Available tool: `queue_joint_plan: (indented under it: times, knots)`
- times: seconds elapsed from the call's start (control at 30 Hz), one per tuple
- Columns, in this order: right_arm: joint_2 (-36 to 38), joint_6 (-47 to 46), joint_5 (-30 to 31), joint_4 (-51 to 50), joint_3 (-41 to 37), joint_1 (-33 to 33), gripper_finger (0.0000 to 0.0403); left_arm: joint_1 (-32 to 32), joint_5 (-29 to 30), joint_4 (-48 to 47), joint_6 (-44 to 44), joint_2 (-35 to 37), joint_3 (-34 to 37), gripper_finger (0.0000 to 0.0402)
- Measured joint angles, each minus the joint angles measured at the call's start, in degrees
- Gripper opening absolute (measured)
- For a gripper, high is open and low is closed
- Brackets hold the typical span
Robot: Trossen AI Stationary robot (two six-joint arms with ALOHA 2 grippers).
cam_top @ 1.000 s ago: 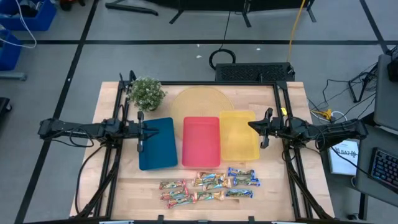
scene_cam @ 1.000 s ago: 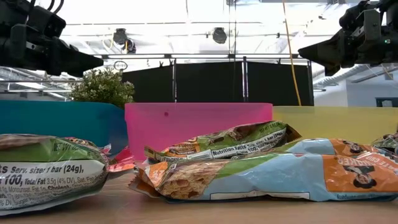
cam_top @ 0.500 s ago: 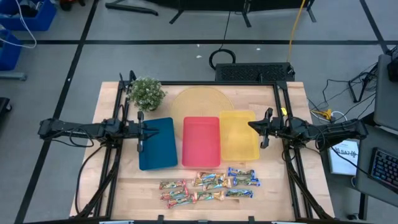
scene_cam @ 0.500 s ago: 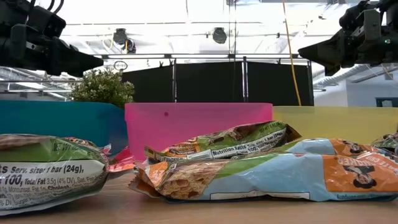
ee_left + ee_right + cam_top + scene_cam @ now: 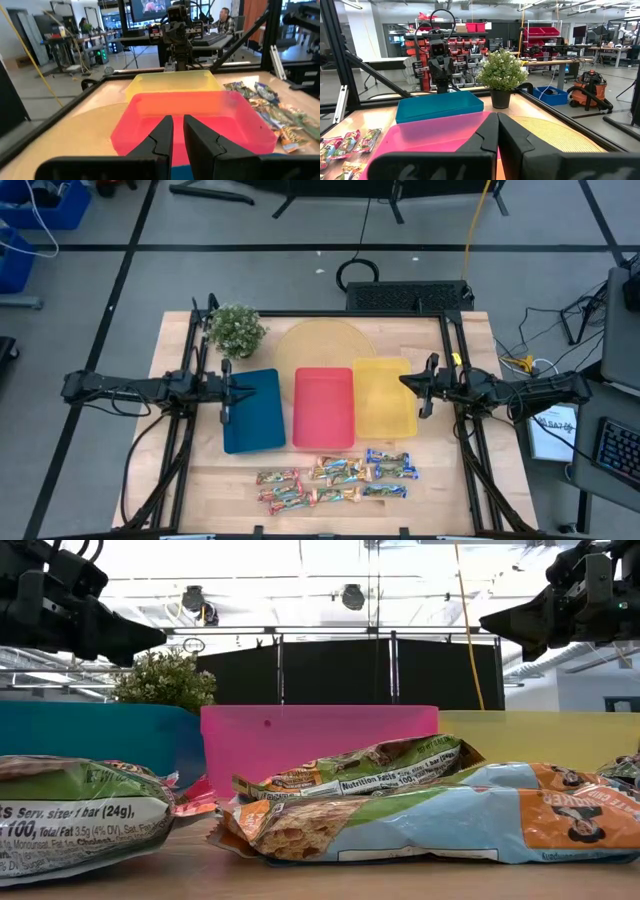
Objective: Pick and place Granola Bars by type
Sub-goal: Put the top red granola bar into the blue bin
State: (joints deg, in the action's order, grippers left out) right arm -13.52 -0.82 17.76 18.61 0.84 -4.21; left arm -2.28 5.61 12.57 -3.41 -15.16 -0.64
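High view: both arms hover level over the worktop (image 5: pixel 180 480). The left hand (image 5: pixel 226 392) sits above the left edge of the blue tray (image 5: pixel 255 415), the right hand (image 5: pixel 427 386) above the right edge of the yellow tray (image 5: pixel 385 415), with the red tray (image 5: pixel 323 410) between the two. All granola bars (image 5: pixel 335 478) lie in a loose cluster on the near part of the worktop, just in front of the trays; none is in a tray, so sorting has not begun. A potted plant (image 5: pixel 237 330) and a round yellow mat (image 5: pixel 322 345) sit farther back. Low view: bars fill the foreground, a green-wrapped one at left and a blue and orange one at right, overlapping. Both hands hang high, well clear of them. Left wrist view: the left hand's fingers (image 5: pixel 162 137) stand a narrow slot apart, holding nothing. Right wrist view: the right hand's fingers (image 5: pixel 490 132) are pressed together, empty. Judgement: the first pick should take a bar at the edge of the cluster, fingers widened before descent and closing across the short side, so neighbours are not dragged. Hard to make out: wrapper types blur together from above, and overlaps hide how many bars of each kind there are.
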Motion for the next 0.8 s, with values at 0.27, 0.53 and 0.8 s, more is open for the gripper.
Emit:
queue_joint_plan:
  times: [0.27, 0.53, 0.8]
  knots:
    - [-0.04, 3.65, -1.53, 6.31, 0.0, -0.02, 0.0, 0.0, -0.05, -0.71, 5.42, -0.21, 0.0, 0.0051]
    - [-0.1, 2.21, -1.49, 1.18, 0.0, -0.02, 0.0, 0.0, 1.3, -0.71, 0.94, -0.22, 0.0, 0.0051]
    - [-2.04, 0.87, -1.47, 0.35, 0.0, -0.02, 0.0, 0.0, 5.33, -3.47, 1.17, -0.22, 0.0, 0.0051]
